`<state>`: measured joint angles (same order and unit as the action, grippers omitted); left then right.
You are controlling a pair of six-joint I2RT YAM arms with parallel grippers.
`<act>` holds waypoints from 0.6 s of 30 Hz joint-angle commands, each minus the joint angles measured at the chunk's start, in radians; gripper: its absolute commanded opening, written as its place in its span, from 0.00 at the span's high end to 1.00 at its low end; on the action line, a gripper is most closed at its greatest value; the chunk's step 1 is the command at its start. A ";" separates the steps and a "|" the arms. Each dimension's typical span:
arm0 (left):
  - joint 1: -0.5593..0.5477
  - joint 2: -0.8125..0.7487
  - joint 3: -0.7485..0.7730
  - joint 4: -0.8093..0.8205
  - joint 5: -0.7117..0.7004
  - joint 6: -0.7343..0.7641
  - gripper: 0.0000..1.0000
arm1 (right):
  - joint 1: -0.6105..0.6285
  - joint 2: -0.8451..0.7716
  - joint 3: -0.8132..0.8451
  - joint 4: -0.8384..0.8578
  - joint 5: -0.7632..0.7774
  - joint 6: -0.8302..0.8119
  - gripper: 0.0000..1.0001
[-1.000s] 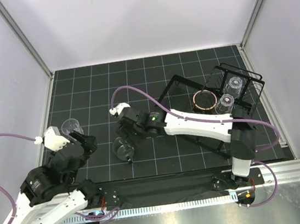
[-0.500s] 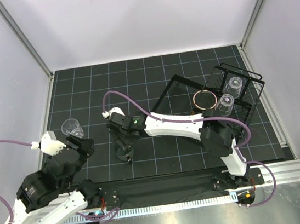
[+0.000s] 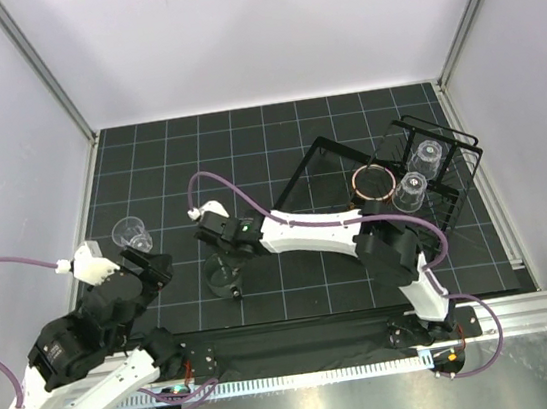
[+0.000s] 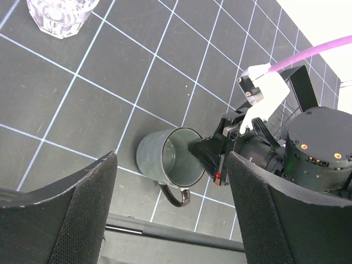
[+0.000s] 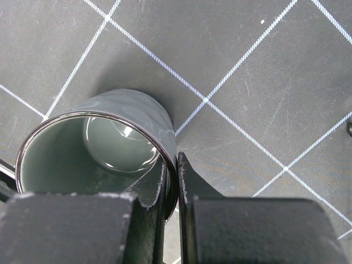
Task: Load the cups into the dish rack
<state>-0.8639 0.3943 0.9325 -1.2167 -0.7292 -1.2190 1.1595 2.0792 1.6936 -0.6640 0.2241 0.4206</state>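
Right pincer: pressed together on the wall of the grey-green mug. One finger is seen inside the rim and the other outside it, with the dark rim pinched between them. The mug is held upright, mouth up, directly under the pincer. It appears to sit on the black gridded counter; contact at the base cannot be confirmed. A pale glossy reflection is noted on the inside bottom of the mug. In the left wrist view the dark handle is seen on the mug's side, off to one side of the gripped spot.

Left pincer: spread wide, nothing between the fingers. The black meshed pads are seen at either edge of the wrist view, with the mug and the right pincer framed in the gap, well ahead of the tips and untouched. One clear tumbler stands upright on the counter just beyond the left pincer, apart from it and on the side away from the mug.

Dish rack: placed far from both pincers, back along the right arm toward its elbow. Two clear tumblers are recorded in the raised wire section at the rack's far end from the right pincer. A round item with a coppery rim lies just beside them, on the side nearer the right pincer; its nature cannot be told.
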 commanded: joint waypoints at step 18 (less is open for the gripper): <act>-0.004 -0.174 -0.084 0.574 0.183 0.308 0.01 | -0.118 -0.792 -0.193 0.035 0.005 -0.042 0.96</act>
<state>-0.8639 0.1932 0.8726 -0.8524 -0.6151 -0.9962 1.0847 1.4075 1.5024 -0.6544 0.2573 0.3912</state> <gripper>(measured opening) 0.990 0.081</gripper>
